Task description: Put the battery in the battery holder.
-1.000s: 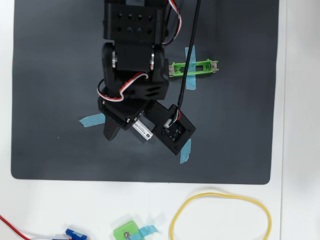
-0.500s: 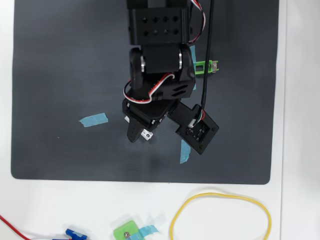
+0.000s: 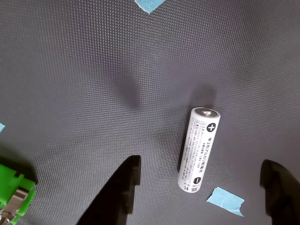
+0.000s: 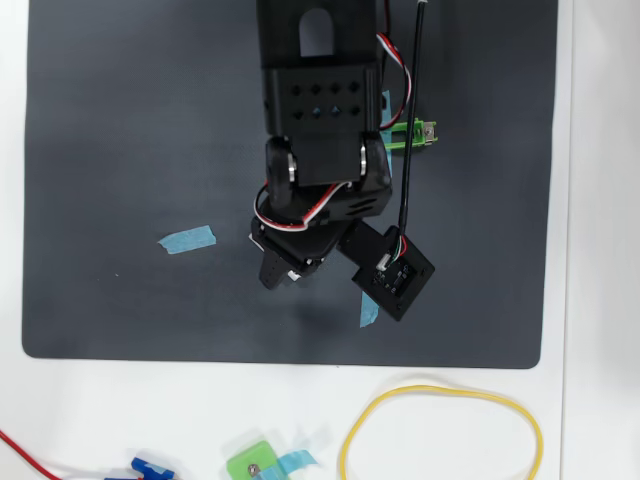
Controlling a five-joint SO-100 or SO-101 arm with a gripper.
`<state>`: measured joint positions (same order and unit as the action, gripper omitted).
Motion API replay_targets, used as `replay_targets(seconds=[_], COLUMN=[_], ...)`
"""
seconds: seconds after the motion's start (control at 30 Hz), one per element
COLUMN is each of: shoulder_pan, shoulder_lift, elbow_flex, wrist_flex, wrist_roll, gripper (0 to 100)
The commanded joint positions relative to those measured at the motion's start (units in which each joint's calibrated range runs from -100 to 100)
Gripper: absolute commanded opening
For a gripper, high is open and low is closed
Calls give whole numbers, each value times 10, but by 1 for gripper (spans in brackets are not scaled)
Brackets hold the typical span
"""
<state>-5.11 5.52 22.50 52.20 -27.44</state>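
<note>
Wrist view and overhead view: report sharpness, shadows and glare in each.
Wrist view: the battery print is sharp, with soft shadows on the mat beside it; the gripper fingers are dark silhouettes. Overhead view: evenly lit, no glare; the arm hides the battery and most of the battery holder.

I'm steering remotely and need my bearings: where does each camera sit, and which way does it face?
Wrist view: rides on the arm just behind the jaws, looking down at the dark mat; the battery lies between the two open fingertips, and a corner of the battery holder shows at lower left.
Overhead view: fixed above, looking straight down; the arm covers the mat's middle and most of the holder.
Shared: mat, holder, blue tape strips.
</note>
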Motion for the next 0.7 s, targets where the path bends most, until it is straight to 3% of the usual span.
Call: replay_targets(seconds=[0.0, 0.67], shoulder_pan=[12, 41], shoulder_lift=[5, 56], elbow_flex=[-41, -94], wrist_flex=[-8, -3], wrist_roll=[-4, 1], gripper=[26, 26])
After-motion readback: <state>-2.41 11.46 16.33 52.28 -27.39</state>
